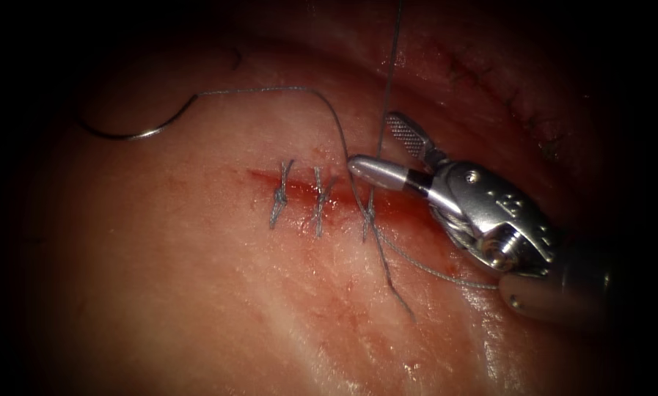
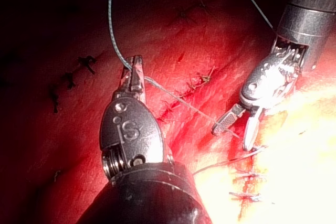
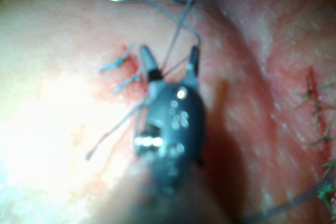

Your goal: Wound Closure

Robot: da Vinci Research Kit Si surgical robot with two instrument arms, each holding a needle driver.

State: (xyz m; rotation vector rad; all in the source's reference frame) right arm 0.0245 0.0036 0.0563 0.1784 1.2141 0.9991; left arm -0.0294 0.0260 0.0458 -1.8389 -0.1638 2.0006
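Note:
The curved needle (image 1: 134,136) lies free on the tissue (image 1: 196,293), up and to the left of the cut (image 1: 299,183), and is not in the tissue. Its thread (image 1: 270,89) runs right, then down to the third stitch (image 1: 369,214). From there a strand (image 1: 389,73) rises out of the picture. My right tool (image 1: 376,150) stands open astride this strand just above the stitch and holds nothing. My left tool (image 2: 135,69) is shut on the thread (image 2: 113,30). The right tool (image 3: 169,59) is seen open with the strand (image 3: 181,24) between its jaws.
Two finished stitches (image 1: 279,192) (image 1: 320,199) cross the cut left of the third. Loose thread tails (image 1: 398,293) trail down to the right of it. An older sutured line (image 1: 490,81) lies on the far ridge. Red fluid stains the cut's edges.

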